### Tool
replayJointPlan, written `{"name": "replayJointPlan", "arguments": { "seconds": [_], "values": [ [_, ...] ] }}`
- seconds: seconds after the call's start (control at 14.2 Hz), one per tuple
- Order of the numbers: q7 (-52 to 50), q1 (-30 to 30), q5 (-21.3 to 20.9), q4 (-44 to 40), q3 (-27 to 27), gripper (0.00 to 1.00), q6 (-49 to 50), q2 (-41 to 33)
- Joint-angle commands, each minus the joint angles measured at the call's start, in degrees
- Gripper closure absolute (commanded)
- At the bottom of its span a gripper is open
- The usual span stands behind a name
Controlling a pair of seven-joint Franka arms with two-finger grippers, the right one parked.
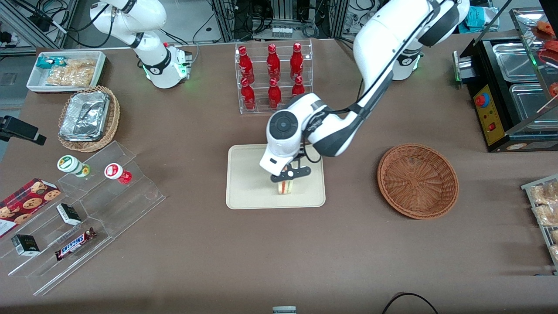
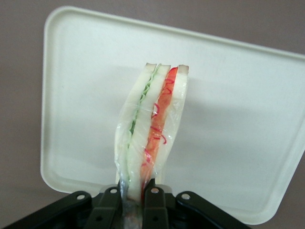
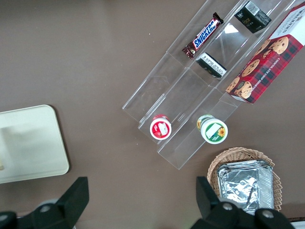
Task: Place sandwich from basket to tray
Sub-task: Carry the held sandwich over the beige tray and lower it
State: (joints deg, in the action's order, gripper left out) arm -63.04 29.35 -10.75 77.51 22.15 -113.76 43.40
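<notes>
Right now I have the gripper point(image 1: 288, 176) just below the centre of the front frame, over the tray point(image 1: 244, 192), with its fingers point(image 2: 110, 205) clamped on the sandwich point(image 1: 285, 186), which the wrist camera shows pinched at one end, its wrapped bread and its red and green layers pointing out over the cream surface. From the front I cannot tell whether the wedge already touches the tray or hangs just above it, so I judge the step in hand to be the set-down. To do it well I would lower straight down until the bread meets the surface, then part the fingers without dragging sideways, since the film wrap may cling to the pads and tip the wedge over. It sits well inside the rim, near the tray's edge closest to the front camera, so there is room. The basket point(image 1: 417, 180), at centre right of the front frame, shows nothing inside. All of this rests on a brown table point(image 1: 196, 261), with a clear rack of red bottles point(image 1: 272, 76) at upper centre, well apart from the tray.
</notes>
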Motion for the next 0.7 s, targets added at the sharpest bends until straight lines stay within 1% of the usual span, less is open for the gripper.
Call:
{"name": "replayJointPlan", "arguments": {
  "seconds": [0.0,0.21,0.35,0.42,0.49,0.56,0.63],
  "values": [
    [-3.39,2.98,-1.21,-2.88,-1.84,1.0,-0.23,2.65],
    [-4.28,3.95,-1.21,-7.01,-1.84,1.0,-0.49,6.43],
    [-4.63,4.75,-1.29,-7.28,-1.93,0.98,-0.49,6.87],
    [-4.63,4.75,-1.3,-7.28,-1.93,0.92,-0.58,7.05],
    [-4.72,4.75,-1.3,-7.28,-1.93,0.69,-0.58,7.14],
    [-4.55,4.75,-1.3,-7.2,-1.93,0.19,-0.58,7.14],
    [-4.55,4.75,-1.56,-6.67,-1.93,0.0,-0.67,7.05]
  ]
}}
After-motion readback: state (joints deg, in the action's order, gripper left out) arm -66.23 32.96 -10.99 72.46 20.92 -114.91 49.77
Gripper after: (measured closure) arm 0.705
